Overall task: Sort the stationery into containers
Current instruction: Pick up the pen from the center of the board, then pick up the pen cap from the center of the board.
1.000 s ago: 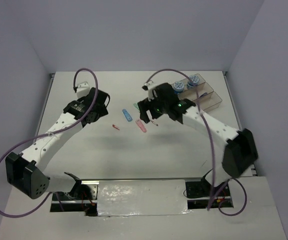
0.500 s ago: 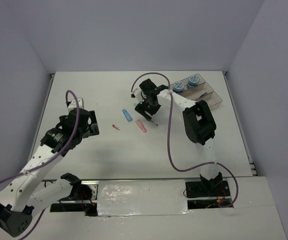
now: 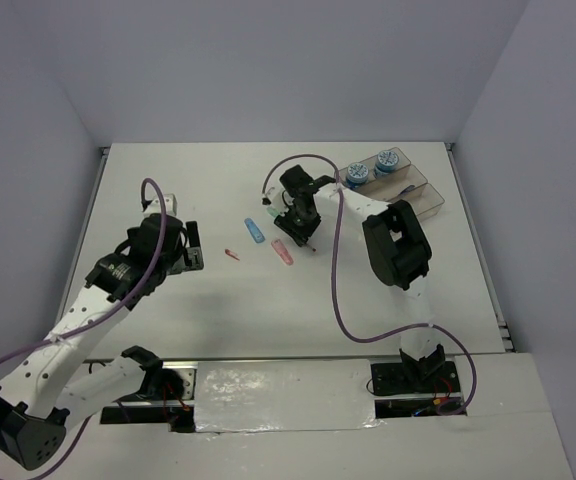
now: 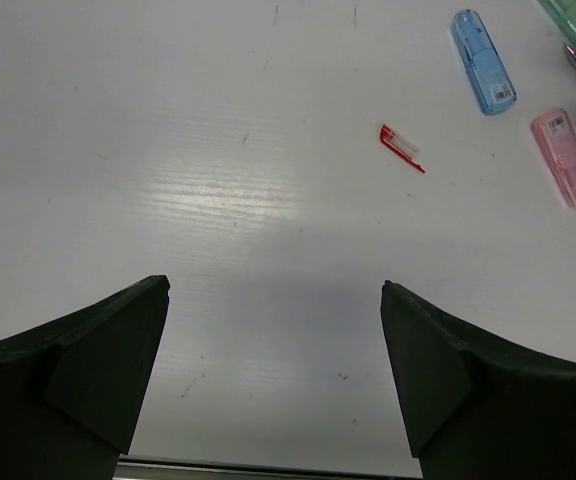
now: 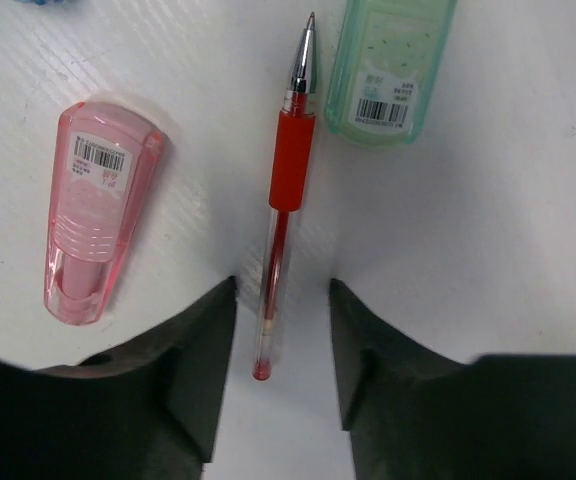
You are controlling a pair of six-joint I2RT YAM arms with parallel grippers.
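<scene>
A red pen [image 5: 283,200] lies on the white table between a pink flat piece [image 5: 93,210] and a green flat piece [image 5: 388,65]. My right gripper [image 5: 283,285] is open and low over the pen, whose rear end lies between the jaws without touching them. It is near the table's middle in the top view [image 3: 298,228]. My left gripper [image 4: 276,290] is open and empty over bare table at the left [image 3: 190,246]. A blue flat piece [image 4: 483,75] and a tiny red bit [image 4: 401,147] lie ahead of it. Two tape rolls [image 3: 356,176] sit in the far bin.
The three joined clear bins [image 3: 420,198] stand at the back right, with a small blue item in the middle one. The pink piece [image 3: 283,252], blue piece [image 3: 255,231] and red bit [image 3: 232,255] lie between the grippers. Walls close in at the left, back and right.
My right arm has folded its elbow in, and its gripper has settled over the red pen. My left arm has pulled back toward the near left.
</scene>
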